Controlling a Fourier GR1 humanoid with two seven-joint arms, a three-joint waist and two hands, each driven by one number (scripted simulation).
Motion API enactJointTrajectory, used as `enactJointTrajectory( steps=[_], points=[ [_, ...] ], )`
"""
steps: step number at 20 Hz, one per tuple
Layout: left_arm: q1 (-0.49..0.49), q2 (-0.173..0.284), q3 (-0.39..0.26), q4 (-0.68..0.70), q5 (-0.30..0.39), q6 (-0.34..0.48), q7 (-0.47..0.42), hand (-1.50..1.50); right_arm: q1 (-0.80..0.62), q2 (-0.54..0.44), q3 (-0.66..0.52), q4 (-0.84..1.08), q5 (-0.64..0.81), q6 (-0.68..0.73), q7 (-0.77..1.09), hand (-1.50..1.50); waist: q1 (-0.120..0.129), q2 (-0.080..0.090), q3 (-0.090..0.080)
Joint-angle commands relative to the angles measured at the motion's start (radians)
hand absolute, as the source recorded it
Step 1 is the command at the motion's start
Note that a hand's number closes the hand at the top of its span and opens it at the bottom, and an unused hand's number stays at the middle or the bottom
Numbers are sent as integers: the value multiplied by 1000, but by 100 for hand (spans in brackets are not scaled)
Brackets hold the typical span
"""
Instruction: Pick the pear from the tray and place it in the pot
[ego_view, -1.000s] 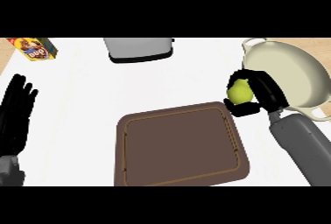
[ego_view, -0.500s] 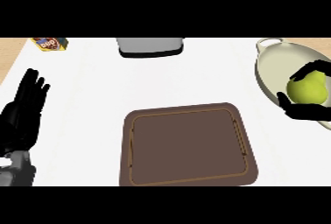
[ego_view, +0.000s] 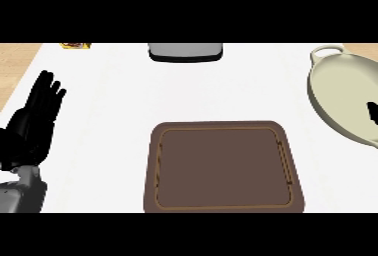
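Pear: not visible anywhere in the head view; not on the tray, and I cannot tell whether it sits in the pot or in the right hand.
Right hand (ego_view: 371, 114): only a dark sliver at the 3 o'clock edge, over the pot's inside; whether it is open or closed round anything cannot be told.
Left hand (ego_view: 35, 120): at 9 o'clock, fingers straight and up, holding nothing, resting well apart from tray and pot.
Nearer hand: the right one, by far.
Pot (ego_view: 334, 100): cream, at 2 to 3 o'clock, partly cut off; its visible inside shows nothing.
Tray (ego_view: 224, 206): brown, at 6 o'clock of centre, nothing on it.
Judgement: the placing looks nearly finished or just done.
Toaster (ego_view: 184, 51): at 12 o'clock.
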Motion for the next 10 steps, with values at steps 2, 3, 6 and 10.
enactJointTrajectory(
  steps=[2, 3, 6, 10],
  points=[
    [-84, 0, 1, 39, 0, -9, 49, 0, -105, 35, -92, 271, -95, 65, -142, 150, 20, 8, 2],
    [-44, -25, 18, 136, -6, -45, -81, 0, -78, 73, -67, 248, -32, 28, -181, 150, 12, 5, 0],
    [-85, -20, 10, 74, -11, -5, -24, 0, -105, -32, 2, 298, 261, -172, -139, 150, 30, 14, 0],
    [-82, -60, -47, 62, -40, 8, -3, 0, -166, 1, 26, 562, 375, -272, -239, 150, 45, 17, 2]
  ],
)
